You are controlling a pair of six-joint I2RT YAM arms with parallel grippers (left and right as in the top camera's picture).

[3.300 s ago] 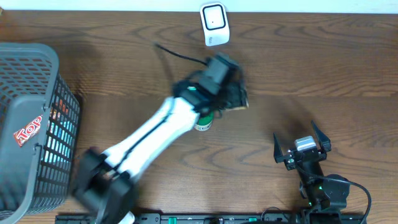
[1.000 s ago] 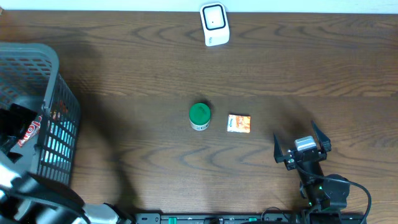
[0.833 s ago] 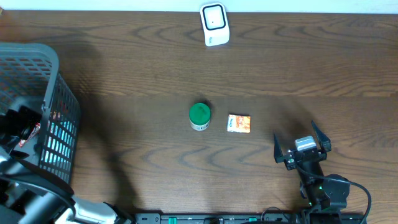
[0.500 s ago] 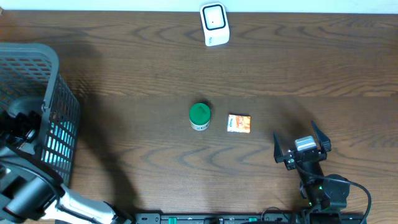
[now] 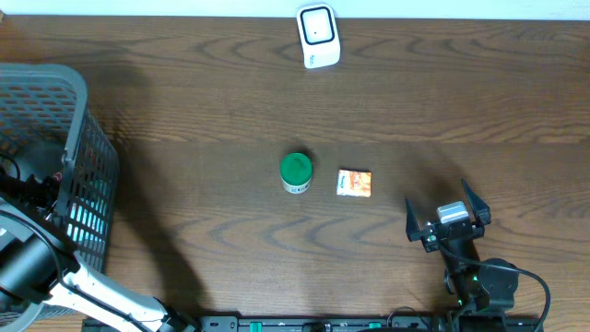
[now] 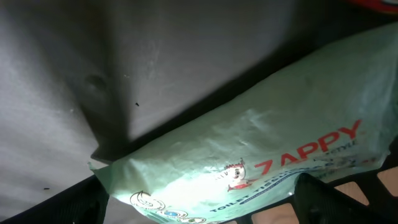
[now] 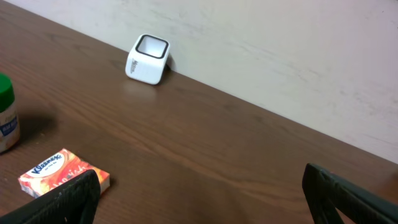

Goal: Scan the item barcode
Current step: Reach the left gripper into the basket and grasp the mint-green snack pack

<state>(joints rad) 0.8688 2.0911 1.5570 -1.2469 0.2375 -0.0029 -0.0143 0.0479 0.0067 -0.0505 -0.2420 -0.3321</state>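
Jaws of the left gripper (image 6: 199, 190) stand wide apart inside the grey mesh basket (image 5: 81, 111) at the left, right at a pale green ZAPPY packet (image 6: 267, 149); whether they touch it cannot be told. Mid-table stand a green-lidded jar (image 5: 296, 171) and, just right of it, an orange Kleenex pack (image 5: 354, 183). A white scanner (image 5: 318, 35) sits at the far edge. The right gripper (image 5: 438, 195), near right, gapes empty.

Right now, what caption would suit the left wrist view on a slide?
Open left gripper faces a pale green Zappy tissue pack lying on a grey surface.
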